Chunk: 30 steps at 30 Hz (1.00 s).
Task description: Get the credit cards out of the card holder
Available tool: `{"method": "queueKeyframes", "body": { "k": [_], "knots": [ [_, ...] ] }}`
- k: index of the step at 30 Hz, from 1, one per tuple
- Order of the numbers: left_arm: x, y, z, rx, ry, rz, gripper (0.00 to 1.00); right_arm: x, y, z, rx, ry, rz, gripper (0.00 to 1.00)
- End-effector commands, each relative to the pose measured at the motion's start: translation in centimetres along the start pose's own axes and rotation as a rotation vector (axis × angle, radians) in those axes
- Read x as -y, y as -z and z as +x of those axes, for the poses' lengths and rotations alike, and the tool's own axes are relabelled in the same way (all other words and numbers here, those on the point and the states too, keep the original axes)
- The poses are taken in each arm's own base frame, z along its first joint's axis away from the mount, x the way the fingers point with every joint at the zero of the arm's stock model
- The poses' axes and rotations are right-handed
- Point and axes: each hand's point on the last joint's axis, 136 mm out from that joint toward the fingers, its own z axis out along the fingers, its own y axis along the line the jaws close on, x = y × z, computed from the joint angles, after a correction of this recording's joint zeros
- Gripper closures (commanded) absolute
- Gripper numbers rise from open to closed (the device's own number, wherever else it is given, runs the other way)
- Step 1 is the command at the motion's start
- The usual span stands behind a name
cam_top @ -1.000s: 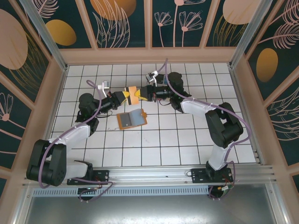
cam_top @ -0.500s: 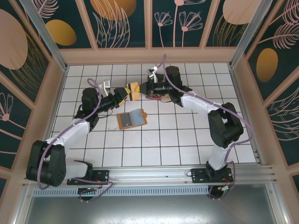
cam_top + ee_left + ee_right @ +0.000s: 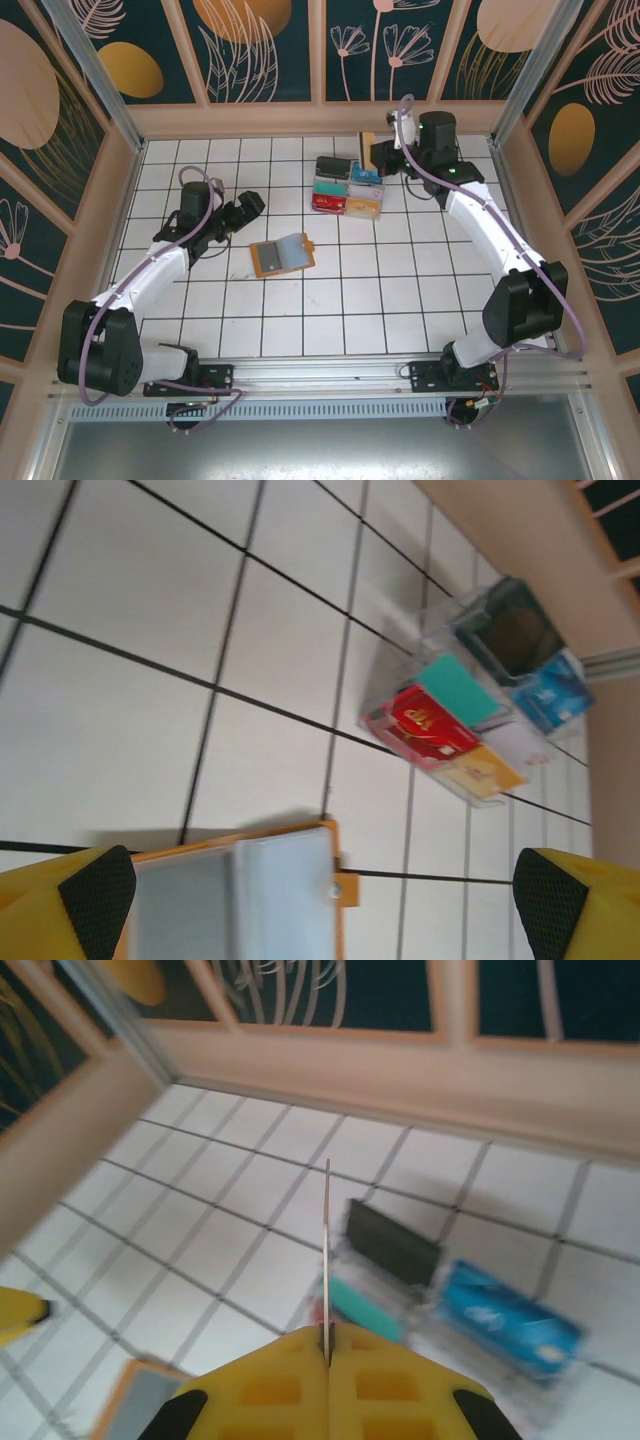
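Bench: a white tiled bench [image 3: 400,300] with black grid lines, walled in by tan wooden rails and dark leaf-patterned panels.
Card holder: the tan-orange card holder [image 3: 282,255] lies open and flat on the bench, left of centre, with its grey-blue inner pockets facing up. No jaws touch it. In the left wrist view it sits low in the picture [image 3: 240,890], a small orange tab sticking out of its edge.
Left gripper: the left gripper [image 3: 248,208] hangs over the bench just up and left of the card holder, apart from it. Its jaws are spread wide with nothing between them. In the left wrist view the two yellow fingertips [image 3: 95,900] with black pads sit in opposite bottom corners.
Right gripper: the right gripper [image 3: 380,157] is up near the far rail, right of centre. Its jaws are pressed together on a credit card [image 3: 366,150].
Held card: in the right wrist view the credit card [image 3: 327,1250] shows edge-on as a thin upright line rising from between the yellow fingers. From above its face looks tan or gold.
Clear tray: a clear tray [image 3: 348,190] stands on the bench near the far rail, just beside the right gripper and well apart from the card holder.
Card stacks: the tray holds sorted card stacks [image 3: 470,710] in black, blue, teal, red and gold.
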Motion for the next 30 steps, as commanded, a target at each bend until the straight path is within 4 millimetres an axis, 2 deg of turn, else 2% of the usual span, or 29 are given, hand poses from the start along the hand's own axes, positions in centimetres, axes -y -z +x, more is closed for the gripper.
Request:
{"method": "queueKeyframes", "body": {
  "k": [1,5,10,13,15,18,22,30],
  "knots": [
    [-0.9,0.6,-1.2,0.037,-0.043,-0.079,0.01,2.8,1.7,1.3,-0.071,0.192,0.118,1.0],
    [-1.2,0.7,-1.1,0.036,-0.046,-0.088,0.01,3.8,2.4,3.5,-0.171,0.324,0.123,1.0],
    [-1.4,0.4,-0.6,0.017,-0.037,-0.082,0.01,4.6,1.8,7.2,-0.34,0.499,0.078,1.0],
    [-1.2,0.2,-0.1,-0.001,-0.029,-0.058,0.01,4.1,1.3,9.4,-0.435,0.59,-0.01,1.0],
    [-1.1,0.0,0.2,-0.015,-0.022,-0.043,0.01,3.0,0.8,10.6,-0.48,0.649,-0.087,1.0],
    [-0.9,-0.2,0.6,-0.034,-0.009,-0.019,0.01,1.9,-0.9,12.1,-0.535,0.727,-0.14,1.0],
    [-0.9,-0.5,1.0,-0.055,0.004,-0.009,0.01,1.6,-3.6,13.7,-0.605,0.796,-0.161,1.0],
    [-1.4,-1.0,1.8,-0.084,0.029,-0.014,0.01,3.4,-7.4,15.2,-0.737,0.897,-0.134,1.0]
  ]
}}
